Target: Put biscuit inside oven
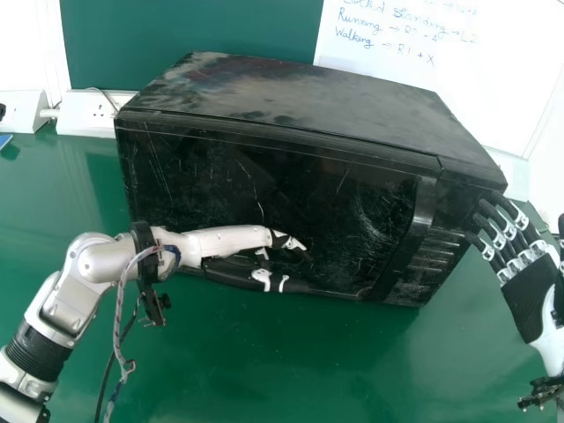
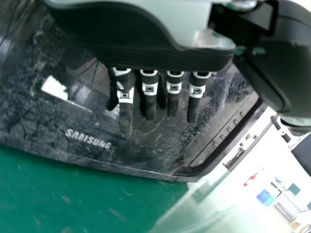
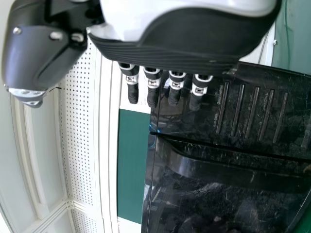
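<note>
From the left hand point(image 1: 231, 238), inspect first at 8 o'clock from the centre of the head view: released, fingers straight, before the door point(image 1: 308, 207) of the black oven point(image 1: 326, 101). Cannot tell touch from a narrow gap. Read with caution at its underside, owing to a dark, banded shape just below, either part of the hand or a reflection. Next, check at 4 o'clock for the right hand point(image 1: 530, 307): released also, fingers extended toward the oven's slotted control panel point(image 1: 436, 256), overlapping its outer edge; contact impossible to confirm. Note as cut off: right forearm at the head view's right edge, left forearm at its lower left corner. Locate the oven across the middle, on the green table point(image 1: 352, 361), door closed, interior hidden, handle point(image 1: 421, 225) at 3 o'clock. For surroundings, refer to 10 o'clock for a white socket strip point(image 1: 84, 115), partly behind the oven, and to 1 o'clock for a whiteboard point(image 1: 397, 75), handwriting clipped by the top edge.
</note>
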